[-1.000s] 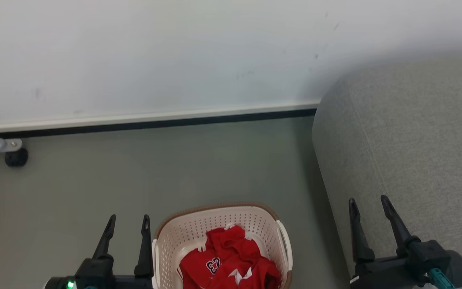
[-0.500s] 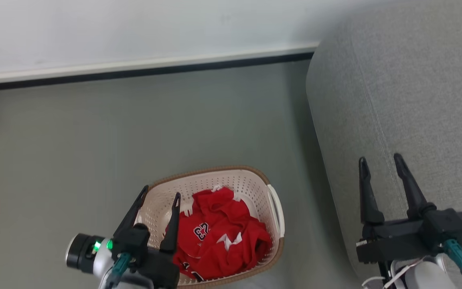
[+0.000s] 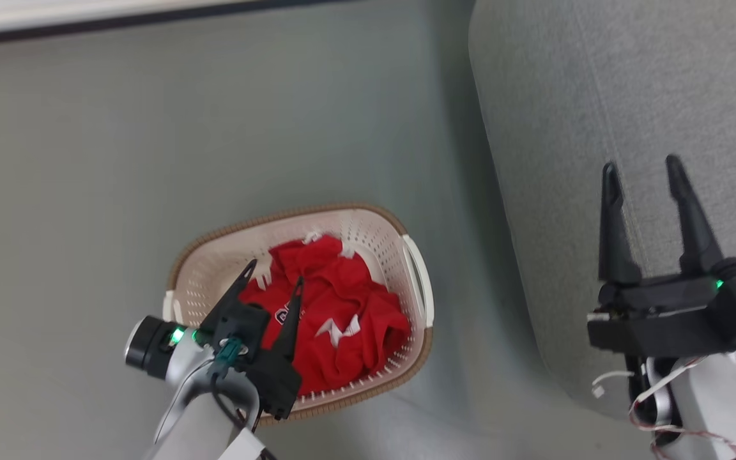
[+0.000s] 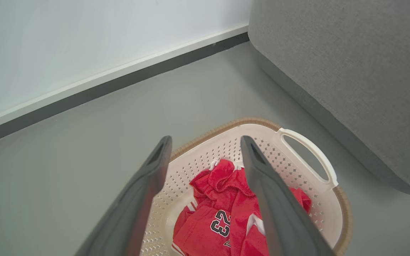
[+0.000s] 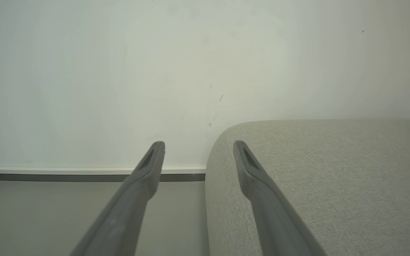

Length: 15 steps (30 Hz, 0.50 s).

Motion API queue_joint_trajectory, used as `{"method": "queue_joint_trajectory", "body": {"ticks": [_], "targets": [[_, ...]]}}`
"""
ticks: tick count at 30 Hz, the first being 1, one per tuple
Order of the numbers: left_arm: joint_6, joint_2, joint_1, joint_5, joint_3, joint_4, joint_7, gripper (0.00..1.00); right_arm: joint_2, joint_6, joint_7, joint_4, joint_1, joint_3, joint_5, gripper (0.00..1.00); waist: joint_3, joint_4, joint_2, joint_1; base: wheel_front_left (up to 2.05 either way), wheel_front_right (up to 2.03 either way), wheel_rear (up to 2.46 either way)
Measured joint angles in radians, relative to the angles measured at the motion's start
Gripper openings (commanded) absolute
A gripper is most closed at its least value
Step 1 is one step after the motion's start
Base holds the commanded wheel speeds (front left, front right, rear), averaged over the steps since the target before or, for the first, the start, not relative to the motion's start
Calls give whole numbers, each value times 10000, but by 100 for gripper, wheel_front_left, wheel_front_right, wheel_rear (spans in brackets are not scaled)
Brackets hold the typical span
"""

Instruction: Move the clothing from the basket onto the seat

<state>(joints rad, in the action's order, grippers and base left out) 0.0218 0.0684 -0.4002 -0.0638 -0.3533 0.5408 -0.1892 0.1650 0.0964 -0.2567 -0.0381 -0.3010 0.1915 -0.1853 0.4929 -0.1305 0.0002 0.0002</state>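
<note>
Right, the left tool (image 3: 275, 271) hangs over the basket (image 3: 317, 211), its two dark fingers spread wide apart and gripping nothing. From the left wrist view those fingers frame the clothing (image 4: 226, 199): a red heap with white trim, the number 23 showing on one piece. All of the clothing (image 3: 336, 319) lies bunched inside the basket, towards its right half, none of it over the rim. The basket stands on the grey floor (image 3: 151, 128), close beside the seat (image 3: 598, 76) but not touching it, one white handle turned towards the cushion.

Over on the other side, the right tool (image 3: 641, 163) is up above the edge of the seat, fingers pointing away from the robot, also standing wide apart and empty. The right wrist view has that right tool (image 5: 198, 143) aimed at the pale wall (image 5: 119, 71), with the rounded corner of the seat (image 5: 333, 170) just beside its right finger. The seat's grey fabric is bare where it shows.
</note>
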Motion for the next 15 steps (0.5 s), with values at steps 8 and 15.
{"method": "queue_joint_trajectory", "body": {"ticks": [8,15], "targets": [[-134,-63,-838,232,-366,1032,305,100,127,-58,0,-454,-655,-196,13,100,1143,-177,0,0,0,0,0],[-213,-71,-1472,314,-454,1595,489,100,148,-173,-2,-842,-1159,-178,115,100,1996,-259,0,0,0,0,0]]}}
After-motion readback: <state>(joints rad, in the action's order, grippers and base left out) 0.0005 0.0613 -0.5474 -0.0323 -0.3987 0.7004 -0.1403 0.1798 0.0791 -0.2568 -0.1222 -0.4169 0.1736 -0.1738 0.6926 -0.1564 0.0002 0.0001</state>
